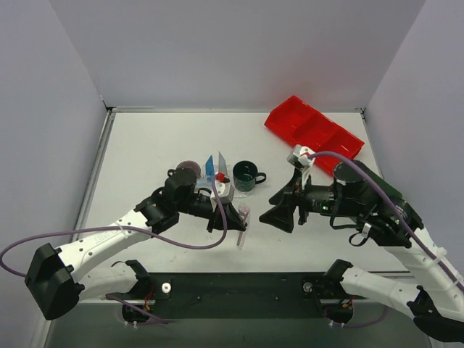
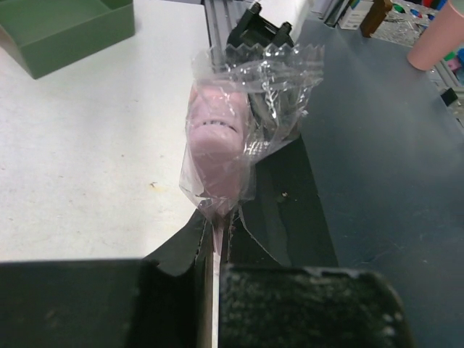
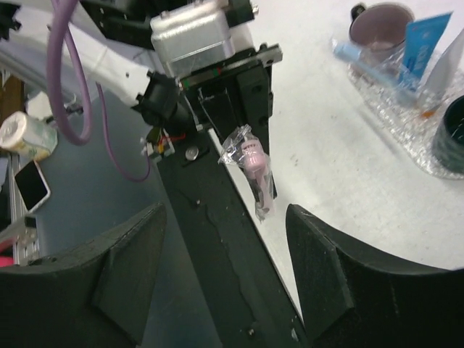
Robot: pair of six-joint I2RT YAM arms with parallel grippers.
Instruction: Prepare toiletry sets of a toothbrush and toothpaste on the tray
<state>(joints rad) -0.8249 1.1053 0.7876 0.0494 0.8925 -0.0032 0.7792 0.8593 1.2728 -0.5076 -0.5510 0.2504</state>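
My left gripper (image 1: 233, 212) is shut on a pink toothbrush in clear wrapping (image 1: 243, 223), held near the table's front edge. The wrapped toothbrush head sticks out past the fingers in the left wrist view (image 2: 217, 152) and hangs from the left gripper in the right wrist view (image 3: 255, 168). My right gripper (image 1: 275, 215) is open and empty, just right of the toothbrush, its fingers (image 3: 330, 268) spread wide. The clear glittery tray (image 3: 395, 116) lies behind. It holds a blue tube (image 1: 210, 165), a white tube (image 1: 223, 165) and a pale blue toothbrush (image 3: 359, 56).
A mauve cup (image 1: 187, 171) and a dark green mug (image 1: 246, 175) stand at the tray's two ends. A red compartmented bin (image 1: 312, 134) lies at the back right. A dark green tray (image 2: 65, 29) shows in the left wrist view. A black strip (image 1: 239, 286) runs along the table's front edge.
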